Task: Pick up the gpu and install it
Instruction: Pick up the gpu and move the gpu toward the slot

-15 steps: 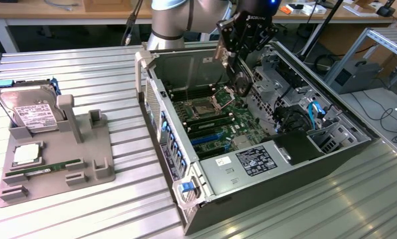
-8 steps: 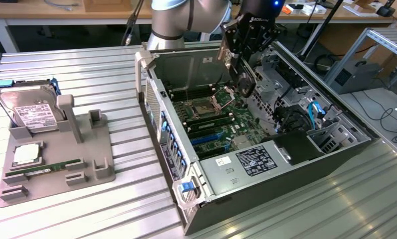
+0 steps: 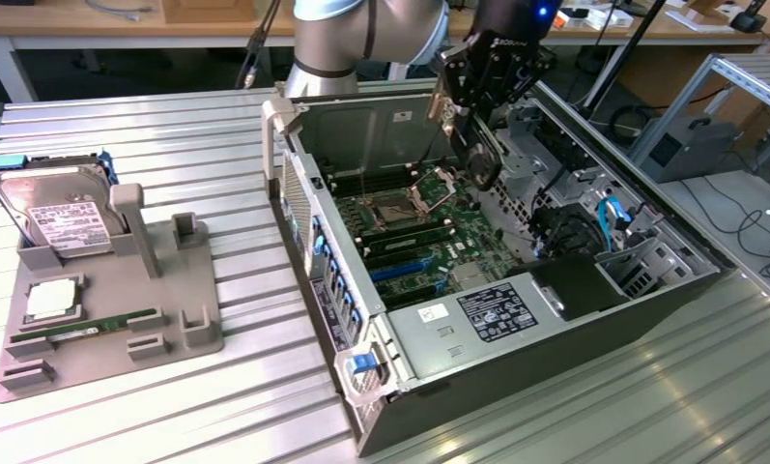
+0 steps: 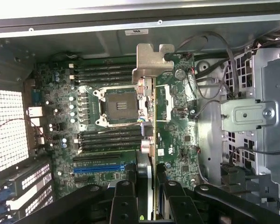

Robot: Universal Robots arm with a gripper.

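The gpu (image 3: 479,145) is gripped flat-faced in the tool (image 4: 148,205), edge-on above the motherboard (image 4: 60,116), bracket (image 4: 148,63) leading. It is judged light, stiff and fragile, best held by cooler and board edges.

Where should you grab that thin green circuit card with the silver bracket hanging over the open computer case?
Pinch the thin green circuit card across its two flat faces near the top edge, coming from above, as the gripper does here. It is thin and hangs edge-down, so that leaves the silver metal bracket and lower edge free.
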